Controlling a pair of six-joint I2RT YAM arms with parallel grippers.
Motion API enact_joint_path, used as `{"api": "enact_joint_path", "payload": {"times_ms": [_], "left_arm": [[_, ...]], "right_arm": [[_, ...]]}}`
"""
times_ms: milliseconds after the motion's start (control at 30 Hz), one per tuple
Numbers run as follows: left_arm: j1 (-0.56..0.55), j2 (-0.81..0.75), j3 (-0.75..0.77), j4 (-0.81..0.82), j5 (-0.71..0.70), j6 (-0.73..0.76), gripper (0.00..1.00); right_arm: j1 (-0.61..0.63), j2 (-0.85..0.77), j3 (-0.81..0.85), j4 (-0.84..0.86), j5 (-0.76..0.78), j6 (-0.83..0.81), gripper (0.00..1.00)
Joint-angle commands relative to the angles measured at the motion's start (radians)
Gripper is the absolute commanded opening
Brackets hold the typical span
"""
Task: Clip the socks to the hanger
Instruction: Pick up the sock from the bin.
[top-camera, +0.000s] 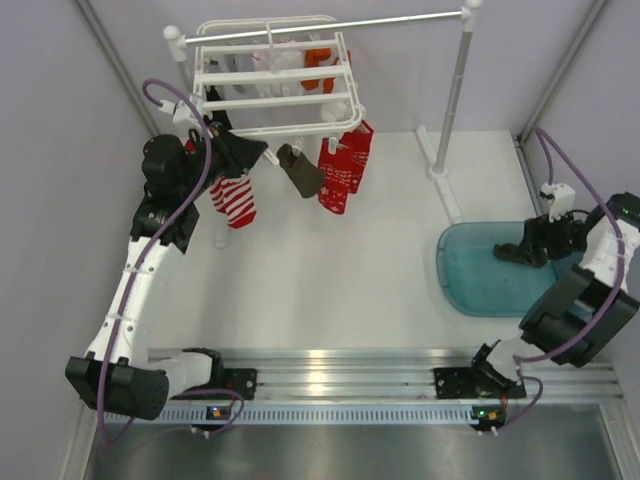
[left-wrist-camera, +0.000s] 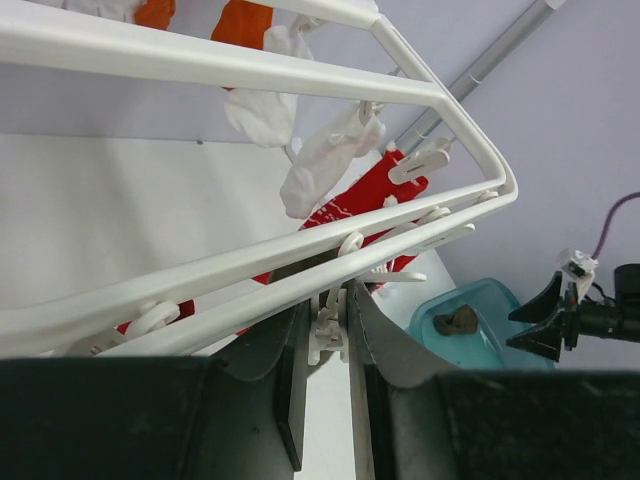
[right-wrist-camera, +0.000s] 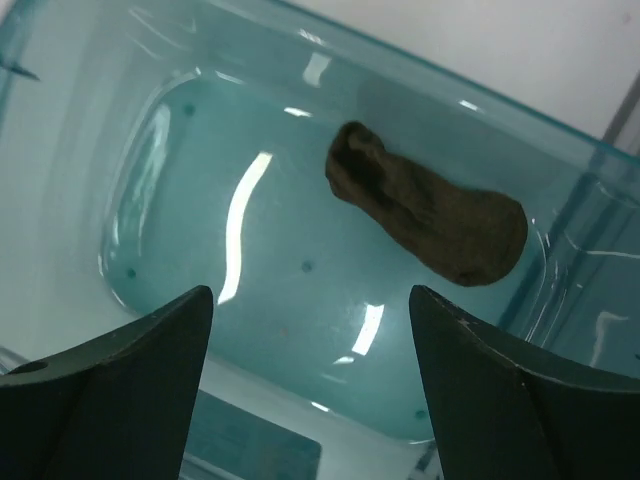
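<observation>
A white table (top-camera: 330, 280) stands between pale grey walls (top-camera: 50, 200). Nearer than the hanger (left-wrist-camera: 200, 58) and to its right, the right gripper (right-wrist-camera: 310, 292) hangs wide open over a teal tub (top-camera: 465, 290) holding a loose brown-grey sock (right-wrist-camera: 430, 215). At the hanger's front bar, the left gripper (left-wrist-camera: 328, 300) pinches a white clip (left-wrist-camera: 327, 335). Below the hanger dangle red snowflake socks (top-camera: 342, 170) and a hung brown-grey sock (top-camera: 300, 170).
</observation>
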Motion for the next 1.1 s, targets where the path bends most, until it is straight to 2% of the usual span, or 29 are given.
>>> {"api": "enact_joint_path", "payload": {"times_ms": [0, 67, 233, 500, 700, 800, 833, 900, 933, 967, 1033, 1067], "left_arm": [[0.001, -0.002, -0.002, 0.064, 0.018, 0.013, 0.00], [0.001, -0.005, -0.006, 0.062, 0.017, 0.017, 0.00], [0.001, -0.014, -0.013, 0.051, 0.004, 0.036, 0.00], [0.001, -0.004, -0.019, 0.050, 0.001, 0.042, 0.00], [0.001, 0.003, -0.019, 0.053, 0.004, 0.039, 0.00], [0.001, 0.003, -0.018, 0.051, 0.006, 0.040, 0.00], [0.001, 0.003, -0.018, 0.051, 0.007, 0.042, 0.00], [0.001, 0.003, -0.015, 0.051, 0.004, 0.040, 0.00], [0.001, 0.003, -0.016, 0.053, 0.004, 0.040, 0.00], [0.001, 0.003, -0.016, 0.053, 0.007, 0.040, 0.00], [0.001, 0.004, -0.013, 0.053, 0.009, 0.040, 0.00], [0.001, 0.006, -0.013, 0.051, 0.010, 0.040, 0.00]], "right_arm": [[-0.050, 0.173, 0.135, -0.170, -0.053, -0.334, 0.78], [-0.052, 0.260, 0.187, -0.141, -0.053, -0.340, 0.77], [-0.021, 0.325, 0.163, 0.012, -0.046, -0.294, 0.77], [0.036, 0.325, -0.036, 0.317, 0.043, -0.246, 0.80], [0.066, 0.328, -0.141, 0.451, 0.097, -0.234, 0.78], [0.068, 0.334, -0.145, 0.473, 0.100, -0.223, 0.65], [0.068, 0.334, -0.141, 0.461, 0.100, -0.228, 0.49], [0.068, 0.326, -0.136, 0.435, 0.089, -0.242, 0.33], [0.066, 0.314, -0.133, 0.416, 0.085, -0.275, 0.15], [0.066, 0.304, -0.129, 0.367, 0.077, -0.297, 0.08], [0.060, 0.253, -0.125, 0.321, 0.045, -0.363, 0.00], [0.059, 0.232, -0.124, 0.263, 0.030, -0.387, 0.00]]}}
